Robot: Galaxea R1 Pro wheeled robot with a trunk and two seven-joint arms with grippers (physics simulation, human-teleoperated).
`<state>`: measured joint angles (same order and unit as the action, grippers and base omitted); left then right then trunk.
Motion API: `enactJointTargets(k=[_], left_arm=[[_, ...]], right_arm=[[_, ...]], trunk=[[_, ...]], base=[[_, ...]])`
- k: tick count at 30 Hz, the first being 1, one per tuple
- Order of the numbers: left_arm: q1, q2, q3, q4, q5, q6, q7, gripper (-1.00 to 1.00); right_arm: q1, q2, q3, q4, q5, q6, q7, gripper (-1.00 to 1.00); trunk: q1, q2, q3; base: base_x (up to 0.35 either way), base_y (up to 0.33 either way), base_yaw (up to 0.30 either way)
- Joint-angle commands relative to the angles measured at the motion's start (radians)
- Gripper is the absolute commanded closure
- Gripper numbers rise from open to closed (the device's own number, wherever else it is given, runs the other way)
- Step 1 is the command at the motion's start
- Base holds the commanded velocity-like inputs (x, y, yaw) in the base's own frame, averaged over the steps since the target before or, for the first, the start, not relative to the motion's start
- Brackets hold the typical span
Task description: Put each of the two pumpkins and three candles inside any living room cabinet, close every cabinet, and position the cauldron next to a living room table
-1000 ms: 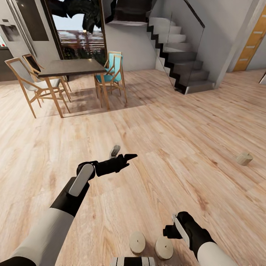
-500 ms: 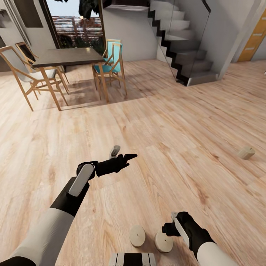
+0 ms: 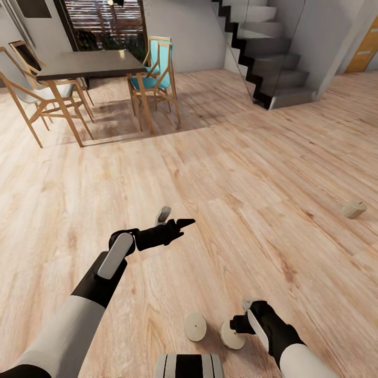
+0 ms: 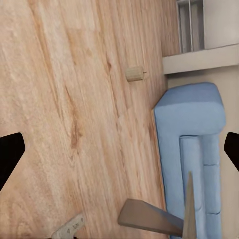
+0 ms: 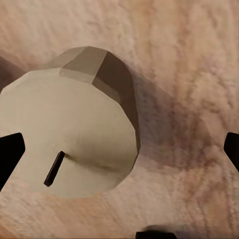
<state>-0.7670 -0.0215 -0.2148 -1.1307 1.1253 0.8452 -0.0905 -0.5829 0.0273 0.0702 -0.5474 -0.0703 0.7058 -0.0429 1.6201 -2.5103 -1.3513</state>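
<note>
Two beige candles stand upright on the wooden floor just in front of me, one [image 3: 195, 326] to the left and one [image 3: 231, 335] beside my right gripper [image 3: 237, 326]. In the right wrist view that candle [image 5: 69, 144] with its dark wick sits close between the spread fingertips [image 5: 10, 154]; the right gripper [image 5: 119, 154] is open and not closed on it. A third candle [image 3: 354, 209] stands upright far right, also seen as a small candle [image 4: 134, 73] near the sofa. My left gripper [image 3: 173, 226] hangs open and empty above the floor. Pumpkins, cabinet and cauldron are out of view.
A dark dining table [image 3: 89, 64] with wooden chairs [image 3: 157, 73] stands at the back left. A staircase [image 3: 273, 63] rises at the back right. A blue sofa [image 4: 191, 149] lies beyond the third candle. Open wooden floor spreads between them.
The whole picture has shifted upward, so the camera has moved. Both arms keep their place in the picture, and the near candle now sits closer to my right gripper.
</note>
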Motion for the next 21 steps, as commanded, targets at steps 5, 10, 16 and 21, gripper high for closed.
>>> enactJointTargets(k=[5, 10, 16, 21], left_arm=[[0.0, 0.0, 0.0, 0.0, 0.001, 0.0, 0.0, -1.0], [0.0, 0.0, 0.0, 0.0, 0.001, 0.0, 0.0, -1.0], [0.0, 0.0, 0.0, 0.0, 0.001, 0.0, 0.0, -1.0], [0.0, 0.0, 0.0, 0.0, 0.001, 0.0, 0.0, -1.0]], right_arm=[[0.0, 0.0, 0.001, -0.013, -0.001, -0.057, 0.025, -1.0], [0.0, -0.001, 0.003, -0.013, 0.001, -0.065, 0.122, -1.0], [0.0, -0.001, 0.003, -0.01, 0.003, -0.072, 0.18, -1.0], [0.0, -0.001, 0.003, 0.001, 0.003, -0.071, 0.17, -1.0]], trunk=[[0.0, 0.0, -0.004], [0.0, 0.0, -0.004], [0.0, 0.0, -0.004], [0.0, 0.0, -0.004]], base=[[0.0, 0.0, 0.0], [0.0, 0.0, 0.0], [0.0, 0.0, 0.0], [0.0, 0.0, 0.0]])
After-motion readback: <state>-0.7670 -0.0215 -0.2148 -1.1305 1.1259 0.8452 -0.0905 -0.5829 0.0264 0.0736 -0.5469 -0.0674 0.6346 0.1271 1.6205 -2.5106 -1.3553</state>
